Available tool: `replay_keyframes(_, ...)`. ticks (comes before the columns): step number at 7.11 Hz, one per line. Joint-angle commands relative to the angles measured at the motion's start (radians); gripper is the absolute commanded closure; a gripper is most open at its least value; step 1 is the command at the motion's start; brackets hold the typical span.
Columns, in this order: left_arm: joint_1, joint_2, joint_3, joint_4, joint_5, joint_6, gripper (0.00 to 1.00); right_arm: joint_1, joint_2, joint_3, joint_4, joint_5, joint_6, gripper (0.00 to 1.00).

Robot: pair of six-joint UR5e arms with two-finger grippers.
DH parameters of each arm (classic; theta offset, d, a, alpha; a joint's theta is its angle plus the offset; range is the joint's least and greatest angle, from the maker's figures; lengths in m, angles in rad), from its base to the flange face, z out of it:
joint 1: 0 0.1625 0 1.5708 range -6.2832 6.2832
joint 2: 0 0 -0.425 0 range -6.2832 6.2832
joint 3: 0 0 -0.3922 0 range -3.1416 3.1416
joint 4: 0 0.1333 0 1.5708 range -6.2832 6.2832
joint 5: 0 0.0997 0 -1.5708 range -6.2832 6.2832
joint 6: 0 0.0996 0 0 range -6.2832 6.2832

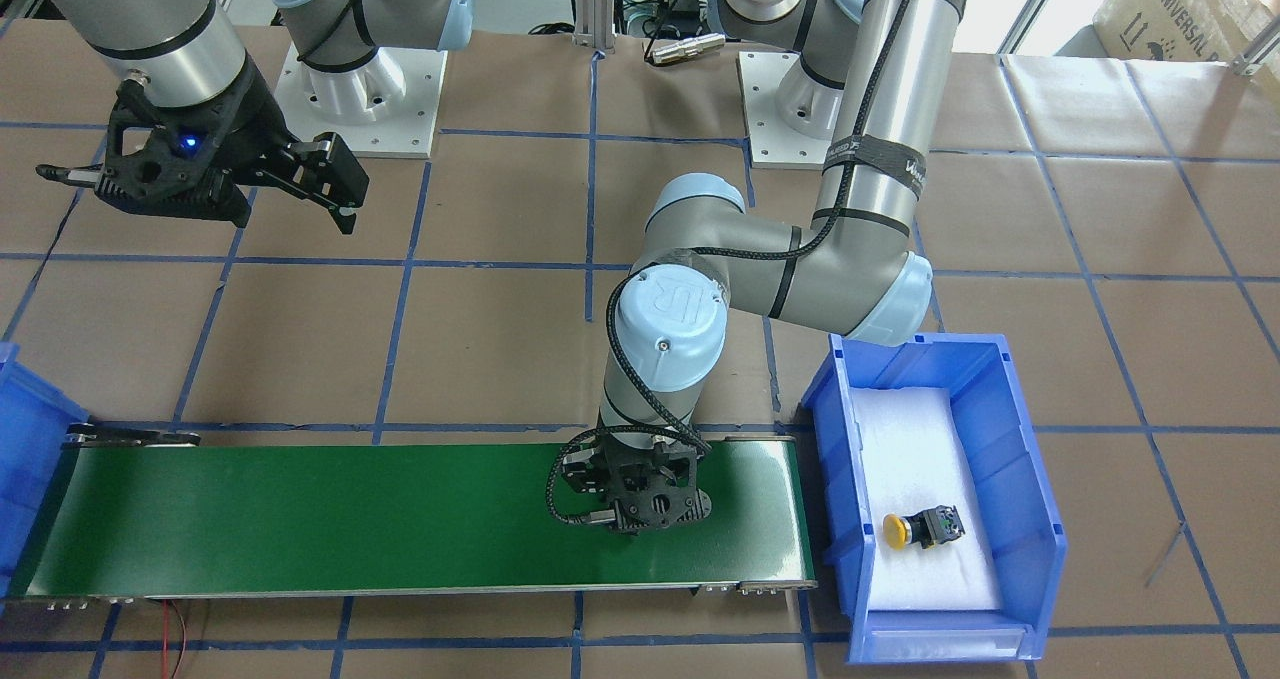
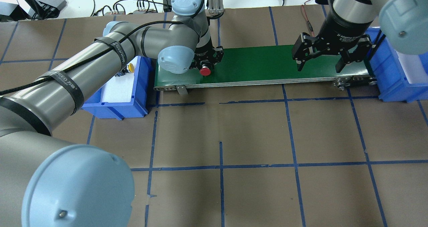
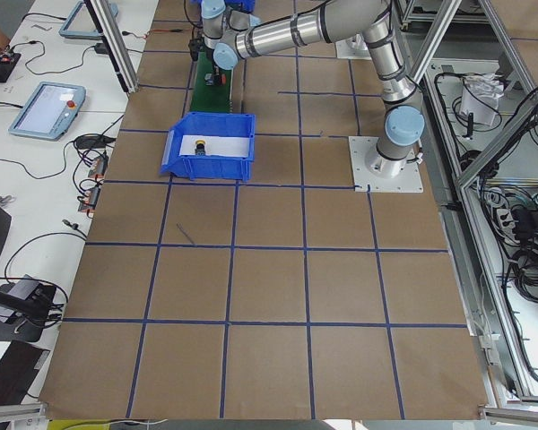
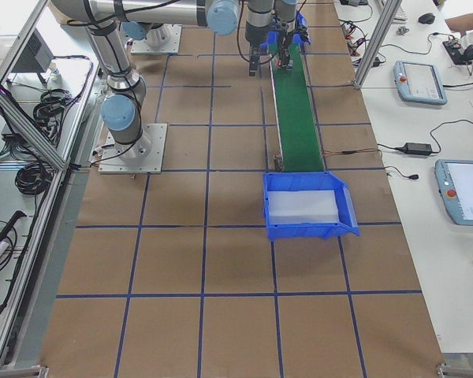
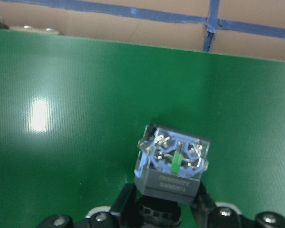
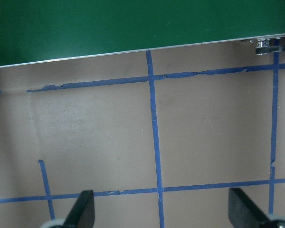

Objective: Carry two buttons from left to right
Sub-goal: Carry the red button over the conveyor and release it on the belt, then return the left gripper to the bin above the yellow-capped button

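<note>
red button (image 5: 172, 165) cap hidden behind its body, left fingers (image 5: 125, 205) cut off below

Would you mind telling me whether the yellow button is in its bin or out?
In: the yellow button lies on the white padding inside the blue bin.

The surface (image 2: 254, 133) is covered with brown paper and marked into large squares by blue tape lines (image 2: 221, 183). Along one long side runs a white bench (image 4: 457, 315) that carries tablet-like pendants (image 4: 420, 81), a black power brick (image 4: 415, 147) and loose leads. Aluminium profile posts (image 3: 115, 49) stand at the edge between bench and surface. On the opposite side, a bay framed by aluminium rails (image 3: 507, 134) holds tangled black cables (image 3: 524, 235). A cardboard box (image 1: 1180, 4) sits past one corner. The light is bright and even, and the shadows are soft.
</note>
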Motion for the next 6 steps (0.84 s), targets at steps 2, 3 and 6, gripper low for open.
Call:
replay_keyframes(2,-0.003,0.03,-0.009,-0.003,0.003,0.003,0.0,0.002,0.0,0.001,0.01,0.0,0.0,0.0)
replay_keyframes(3,0.007,0.087,-0.004,-0.06,0.003,0.012,0.0,-0.001,0.002,0.001,0.012,-0.002,0.0,0.0)
replay_keyframes(6,0.218,0.151,0.007,-0.123,0.008,0.408,0.0,-0.002,0.003,0.001,0.012,-0.002,-0.002,0.0)
